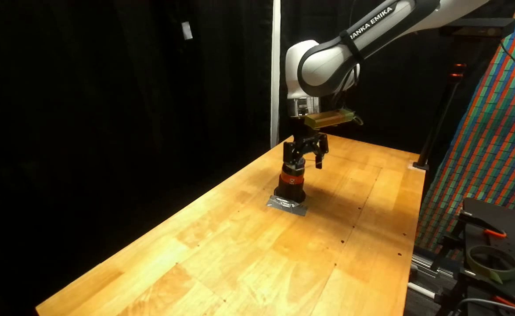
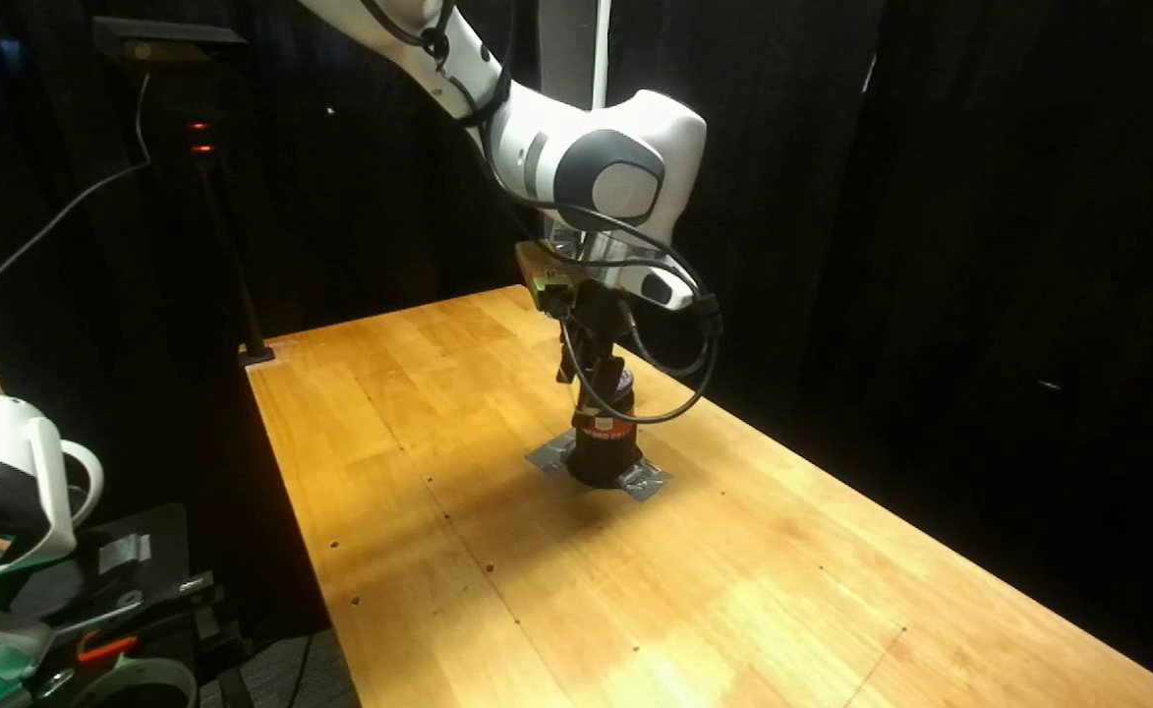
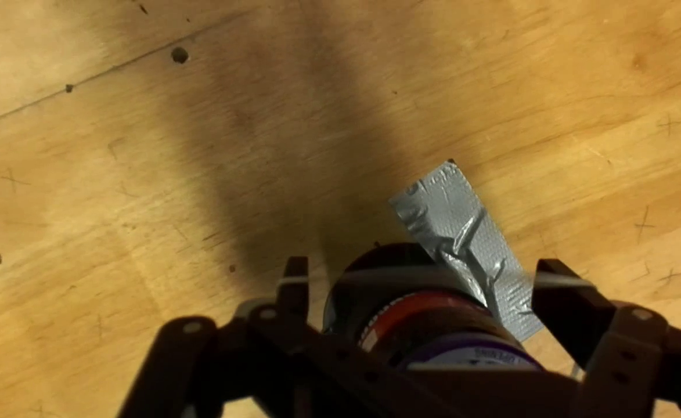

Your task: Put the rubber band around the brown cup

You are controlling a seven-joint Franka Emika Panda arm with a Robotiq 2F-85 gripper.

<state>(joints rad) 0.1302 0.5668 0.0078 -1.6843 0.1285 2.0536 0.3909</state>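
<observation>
The brown cup (image 1: 291, 179) stands upright, dark with a reddish-orange band, in both exterior views (image 2: 604, 454). In the wrist view the cup (image 3: 429, 301) shows a purple-rimmed white top partly hidden by the gripper. My gripper (image 1: 304, 162) is open, pointing down at the height of the cup's top; it also shows in an exterior view (image 2: 576, 393) and the wrist view (image 3: 424, 276). The rubber band (image 3: 384, 273) is a pale blurred strip stretched between both fingers, crossing over the cup in the wrist view. Whether it encircles the cup's top, I cannot tell.
Grey tape (image 1: 287, 204) holds the cup's base to the wooden table (image 1: 239, 245); a strip shows in the wrist view (image 3: 474, 249). A loose cable (image 2: 674, 413) hangs from the arm by the cup. A camera post (image 1: 437, 118) stands at the far table corner.
</observation>
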